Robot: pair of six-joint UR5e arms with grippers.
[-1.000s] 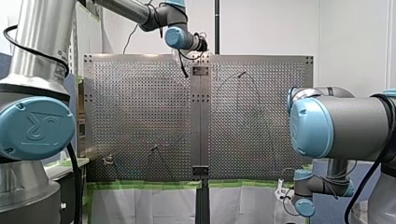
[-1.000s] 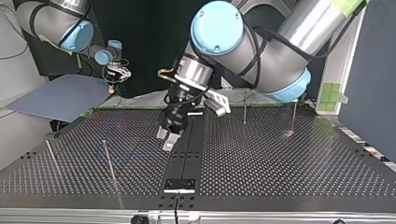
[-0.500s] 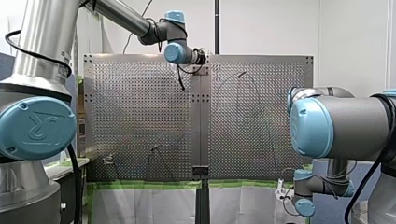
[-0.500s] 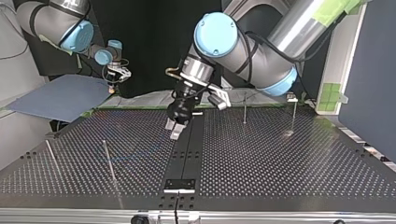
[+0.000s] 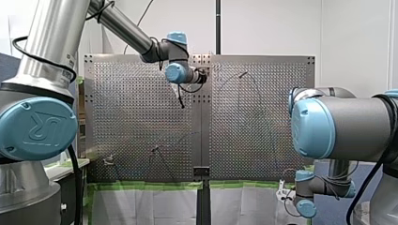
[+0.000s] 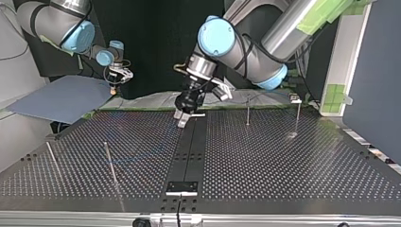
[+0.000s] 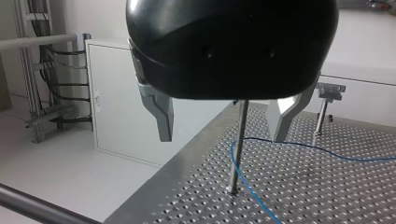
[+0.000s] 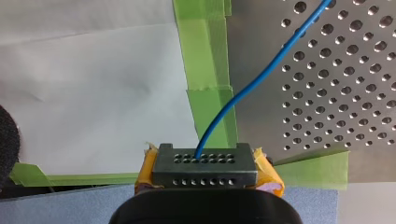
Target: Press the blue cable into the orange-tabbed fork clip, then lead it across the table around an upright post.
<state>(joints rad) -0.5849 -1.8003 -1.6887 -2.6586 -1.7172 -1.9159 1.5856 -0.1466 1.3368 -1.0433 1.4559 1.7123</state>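
plain white wall (image 5: 272, 28), pale floor (image 7: 60, 179), white cabinet (image 7: 116, 102)

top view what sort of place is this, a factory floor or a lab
Likely a robotics lab test cell: my left arm and my right arm work at a perforated table fitted with an upright post, a blue cable runs over it, and green tape edges it.
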